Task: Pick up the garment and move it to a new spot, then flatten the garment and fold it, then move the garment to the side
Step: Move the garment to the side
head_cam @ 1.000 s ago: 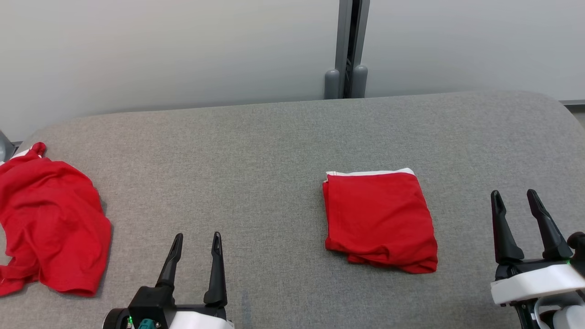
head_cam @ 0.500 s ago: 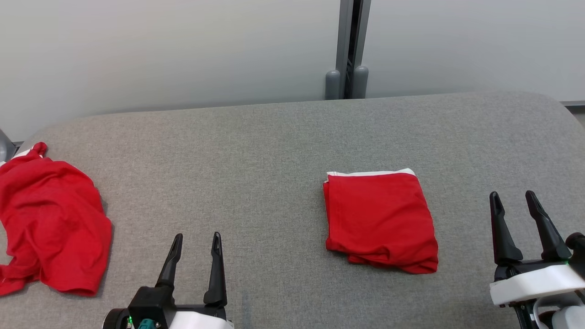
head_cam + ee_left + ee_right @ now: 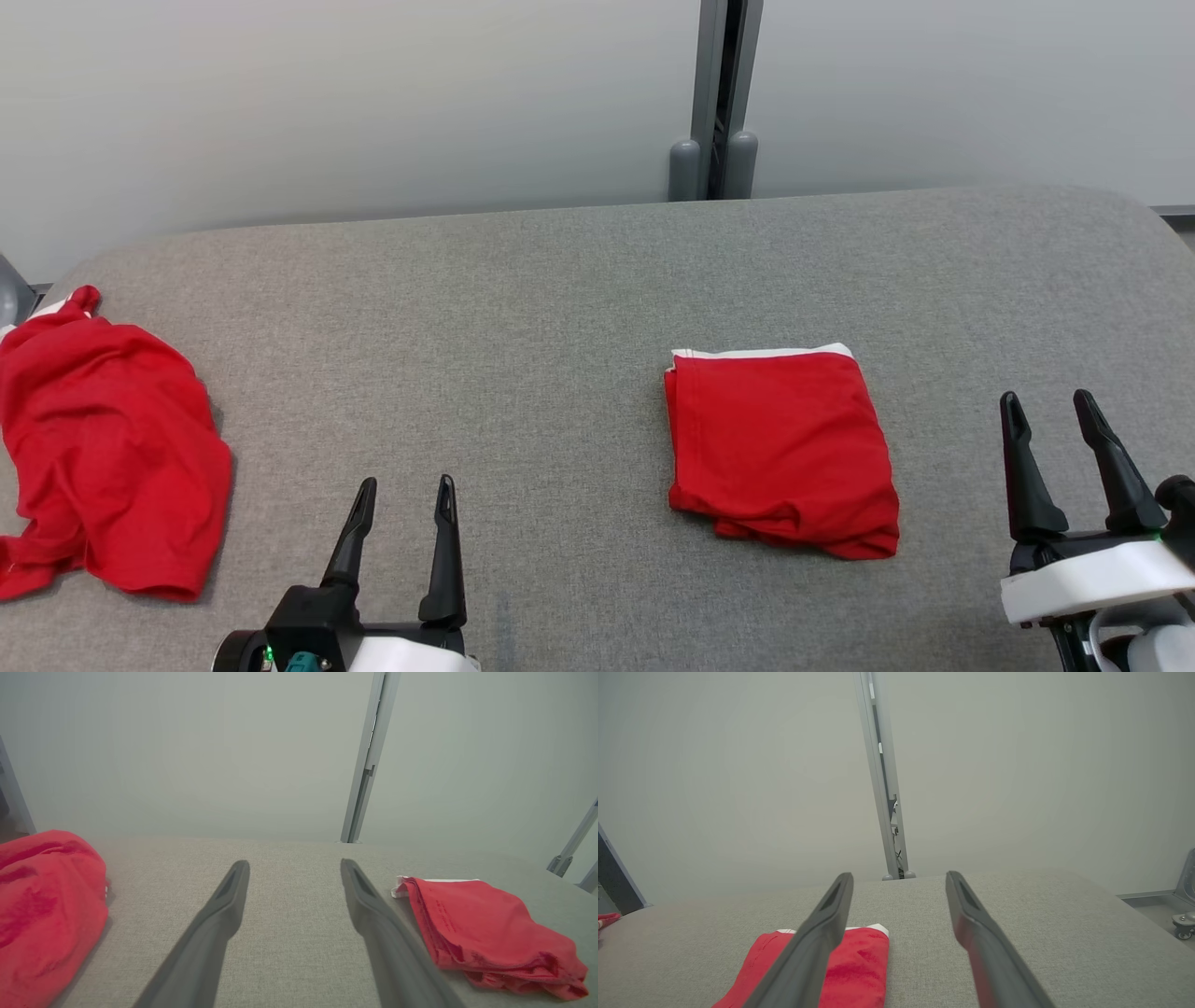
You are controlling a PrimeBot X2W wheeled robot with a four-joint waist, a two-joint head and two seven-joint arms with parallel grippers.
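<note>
A folded red garment [image 3: 780, 448] with a white edge at its far side lies flat on the grey fabric table [image 3: 523, 308], right of centre. A second red garment [image 3: 103, 448] lies crumpled at the table's left edge. My left gripper [image 3: 406, 483] is open and empty near the front edge, between the two. My right gripper [image 3: 1046, 399] is open and empty, to the right of the folded garment. The left wrist view has the left gripper [image 3: 295, 863] with the crumpled garment [image 3: 42, 905] on its left and the folded garment [image 3: 486, 933] on its right. The right gripper [image 3: 900, 875] points past the folded garment [image 3: 859, 970].
A pale wall with a grey vertical post [image 3: 719, 93] stands right behind the table's far edge. The table's corners are rounded. Bare grey fabric stretches between the two garments. Beyond the table's right end, a wheeled frame [image 3: 1183, 921] stands on the floor.
The head view has shifted very slightly. Both grippers and both garments keep their places.
</note>
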